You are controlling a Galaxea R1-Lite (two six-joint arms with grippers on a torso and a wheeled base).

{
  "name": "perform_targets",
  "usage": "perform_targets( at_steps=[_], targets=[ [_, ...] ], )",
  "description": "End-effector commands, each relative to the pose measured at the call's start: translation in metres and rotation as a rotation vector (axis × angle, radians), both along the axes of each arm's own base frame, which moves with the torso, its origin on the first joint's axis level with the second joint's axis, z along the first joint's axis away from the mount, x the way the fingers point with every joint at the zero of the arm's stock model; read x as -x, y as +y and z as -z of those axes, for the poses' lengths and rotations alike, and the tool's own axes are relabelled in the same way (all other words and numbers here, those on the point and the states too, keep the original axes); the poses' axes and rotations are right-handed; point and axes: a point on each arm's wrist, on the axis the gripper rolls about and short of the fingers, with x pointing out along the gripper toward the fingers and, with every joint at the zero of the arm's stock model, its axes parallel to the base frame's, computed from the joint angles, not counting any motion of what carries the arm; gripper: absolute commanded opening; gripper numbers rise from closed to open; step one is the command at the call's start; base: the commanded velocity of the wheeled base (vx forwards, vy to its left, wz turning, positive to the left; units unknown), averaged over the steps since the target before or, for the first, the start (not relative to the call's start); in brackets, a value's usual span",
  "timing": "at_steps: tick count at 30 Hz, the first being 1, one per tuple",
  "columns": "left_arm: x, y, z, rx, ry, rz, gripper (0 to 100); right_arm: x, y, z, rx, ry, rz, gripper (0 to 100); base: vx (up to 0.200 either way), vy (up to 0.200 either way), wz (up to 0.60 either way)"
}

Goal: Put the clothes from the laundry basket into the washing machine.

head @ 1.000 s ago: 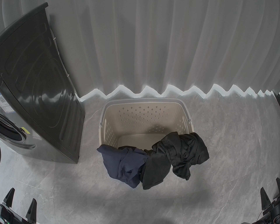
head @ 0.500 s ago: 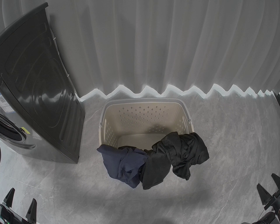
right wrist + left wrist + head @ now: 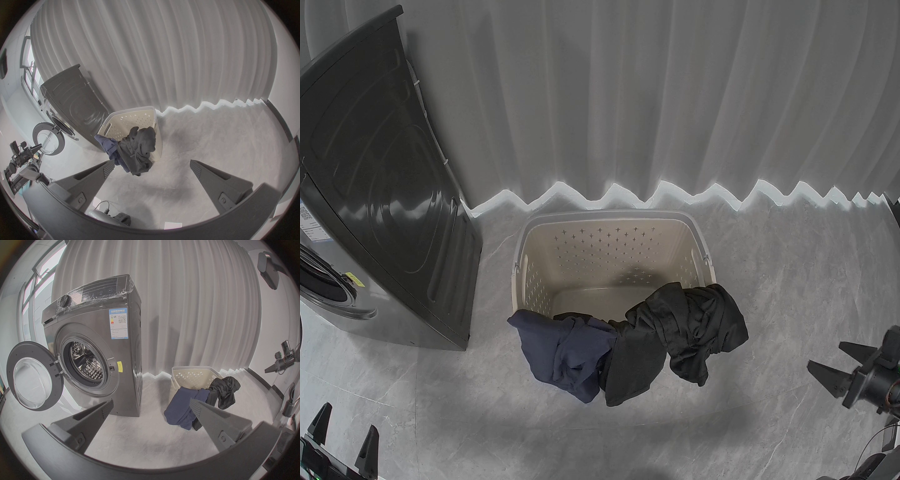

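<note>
A beige laundry basket stands on the floor before the curtain. Over its near rim hang a navy garment and a black garment. The washing machine stands at the left, its round door swung open and the drum bare. My left gripper is open low at the near left, far from the basket. My right gripper is open at the right, level with the black garment and apart from it. The clothes lie ahead of the right gripper.
Grey stone floor spreads around the basket with free room on all sides. A white curtain closes off the back. The open machine door juts out toward the near left.
My right gripper has come forward from the bottom right corner and swung inward toward the basket, its fingers now pointing left. The left gripper and the clothes have not moved.
</note>
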Motion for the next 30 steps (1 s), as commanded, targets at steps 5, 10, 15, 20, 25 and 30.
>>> perform_targets(
  at_steps=[5,10,15,20,25,30],
  targets=[
    [0.000,0.000,0.005,0.002,0.005,-0.001,100,-0.094,0.043,0.013,0.028,0.106,-0.052,100,0.000,0.000,0.00],
    [0.000,0.000,0.005,0.003,0.005,-0.001,100,-0.106,0.053,0.010,0.028,0.088,-0.052,100,0.000,0.000,0.00],
    [0.000,0.000,0.005,0.003,0.005,-0.001,100,-0.110,0.059,0.003,0.016,0.065,-0.043,100,0.000,0.000,0.00],
    [0.000,0.000,0.005,0.003,0.005,-0.001,100,-0.118,0.062,0.006,0.019,0.075,-0.042,100,0.000,0.000,0.00],
    [0.000,0.000,0.005,0.003,0.005,-0.001,100,-0.133,0.068,0.015,0.033,0.116,-0.040,100,0.000,0.000,0.00],
    [0.000,0.000,0.005,0.003,0.005,-0.001,100,-0.147,0.073,0.028,0.038,0.124,-0.038,100,0.000,0.000,0.00]
  ],
)
